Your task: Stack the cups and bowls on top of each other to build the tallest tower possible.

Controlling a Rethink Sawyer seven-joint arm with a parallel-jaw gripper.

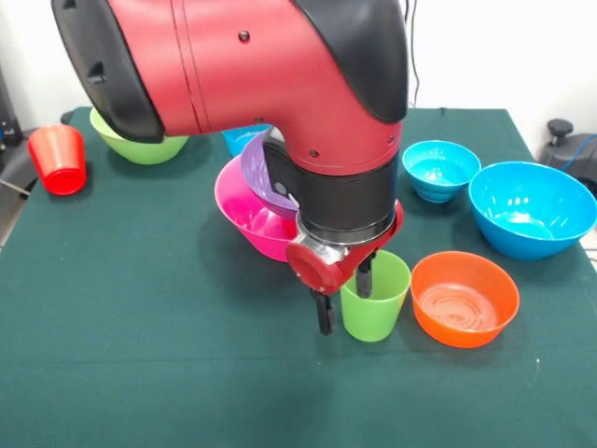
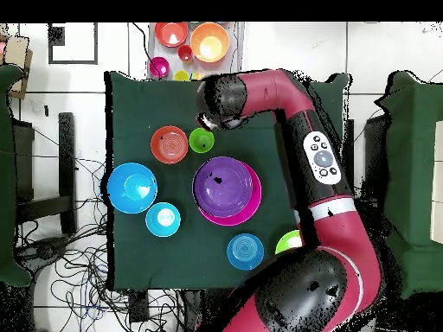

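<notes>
Lime green cup [image 1: 375, 297] upright, glossy.

Remote operator's tally, desk in view: I count seven bowls, one each in hot pink [image 1: 244, 224], purple [image 1: 264, 175], lime green [image 1: 140, 145], large blue [image 1: 532, 210] and orange [image 1: 464, 299], plus two small cyan [image 1: 440, 170] [image 1: 241, 138]. Cups: two, one red [image 1: 58, 159], one lime green [image 1: 377, 301].

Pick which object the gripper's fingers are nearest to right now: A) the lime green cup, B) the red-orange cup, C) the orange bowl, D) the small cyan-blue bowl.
A: in the front view the gripper has both fingers outside the lime green cup, near its rim, beside the orange bowl.
</notes>
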